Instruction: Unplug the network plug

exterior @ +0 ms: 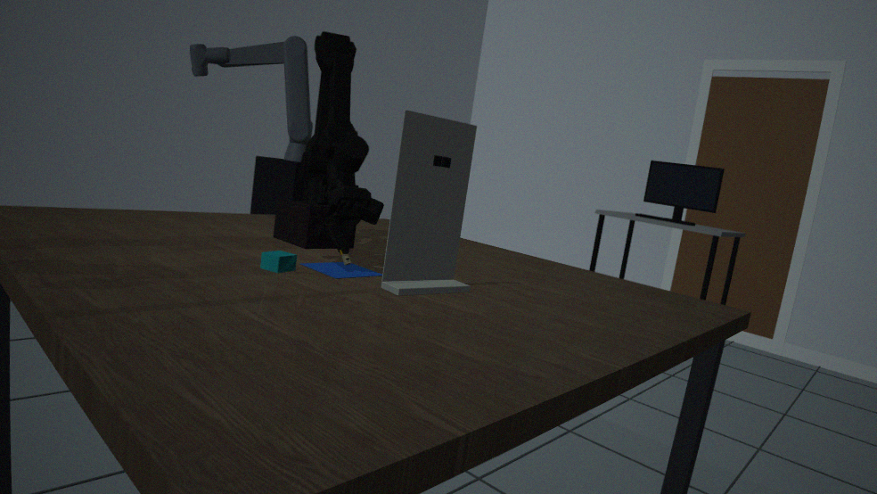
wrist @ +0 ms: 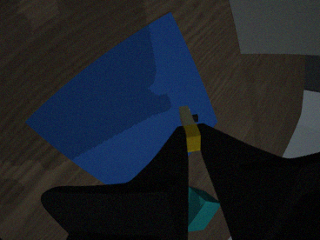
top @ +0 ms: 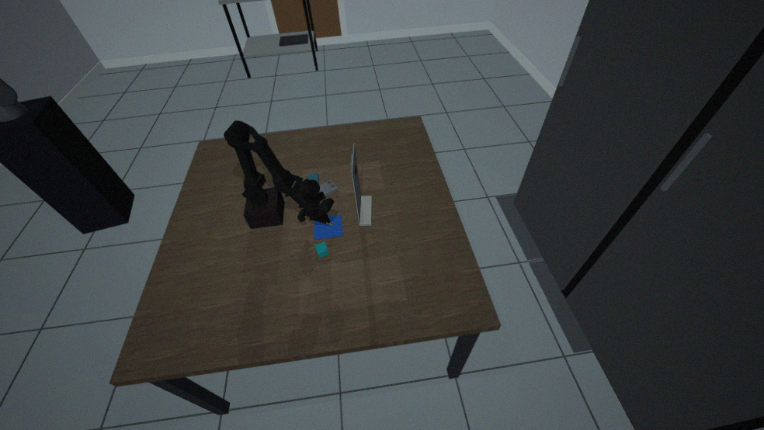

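Observation:
My gripper [top: 328, 221] [exterior: 343, 250] [wrist: 190, 131] is shut on the network plug. The small yellow and beige plug [top: 330, 224] [exterior: 347, 259] [wrist: 192, 138] sticks out past the fingertips, tilted downward, over the blue marked square [top: 324, 233] [exterior: 334, 271] [wrist: 117, 104]. In the wrist view it is above the part of the square near one corner. Whether it touches the square I cannot tell. The upright panel [top: 356, 184] [exterior: 423, 208] [wrist: 278, 26] stands beside the square, apart from the gripper. Its socket [exterior: 441, 160] shows as a dark opening from behind.
A teal block [top: 321, 250] [exterior: 277, 261] [wrist: 203, 213] lies on the table just beyond the square. A grey block [top: 328, 188] and another teal block [top: 313, 177] lie on the table behind the gripper. The panel's pale foot [top: 365, 210] [exterior: 423, 287] rests on the table.

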You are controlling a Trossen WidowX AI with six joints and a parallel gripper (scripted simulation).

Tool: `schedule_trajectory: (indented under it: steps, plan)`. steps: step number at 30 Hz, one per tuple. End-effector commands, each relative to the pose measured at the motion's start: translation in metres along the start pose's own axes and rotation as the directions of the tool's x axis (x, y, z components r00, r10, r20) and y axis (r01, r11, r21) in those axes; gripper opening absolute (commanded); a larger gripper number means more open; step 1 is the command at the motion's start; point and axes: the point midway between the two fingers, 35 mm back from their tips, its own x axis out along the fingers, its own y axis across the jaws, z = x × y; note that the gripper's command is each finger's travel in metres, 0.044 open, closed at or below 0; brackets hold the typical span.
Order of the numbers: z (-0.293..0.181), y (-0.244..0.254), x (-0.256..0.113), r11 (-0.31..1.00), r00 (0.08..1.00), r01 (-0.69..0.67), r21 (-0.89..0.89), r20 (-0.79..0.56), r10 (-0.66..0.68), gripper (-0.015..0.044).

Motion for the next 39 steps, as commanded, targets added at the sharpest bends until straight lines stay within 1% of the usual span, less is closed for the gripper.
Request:
schedule_trajectory:
  steps: [1, 28, 34, 39]
  plan:
    - [0.0007, 0.0052, 0.0025, 1.000, 1.000, -0.008, -0.006, 0.005, 0.008, 0.0000]
    - [-0.0015, 0.0097, 0.0095, 1.000, 1.000, -0.006, -0.001, 0.000, 0.006, 0.0000]
    - [-0.0015, 0.0097, 0.0095, 1.000, 1.000, -0.006, -0.001, 0.000, 0.006, 0.0156]
    - [-0.0015, 0.0097, 0.0094, 1.000, 1.000, -0.006, -0.001, 0.000, 0.006, 0.0156]
